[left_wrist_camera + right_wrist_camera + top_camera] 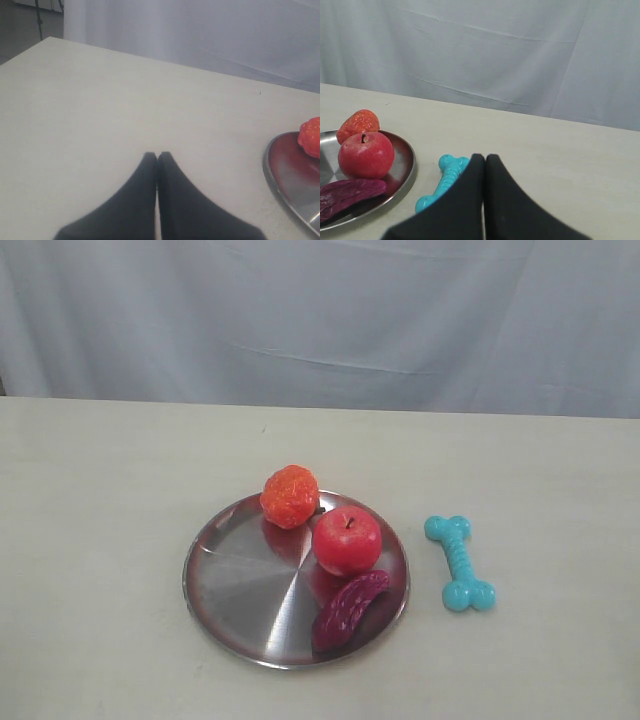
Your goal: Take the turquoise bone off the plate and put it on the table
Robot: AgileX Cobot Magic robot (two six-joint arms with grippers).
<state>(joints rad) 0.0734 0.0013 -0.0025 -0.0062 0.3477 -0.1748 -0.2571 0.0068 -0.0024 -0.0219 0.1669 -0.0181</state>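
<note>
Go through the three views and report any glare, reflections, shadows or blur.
Exterior view: even, soft light; the plate shows a radial sheen and red reflections beside the apple; the turquoise bone casts only a faint shadow. Left wrist view: the shut left gripper is dark and soft-edged. Right wrist view: the right gripper is likewise blurred, hiding part of the bone.

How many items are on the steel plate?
3 on the plate: an orange lumpy ball at its far rim, a red apple beside that, a dark purple curved toy at its near right rim. None appear hidden.
</note>
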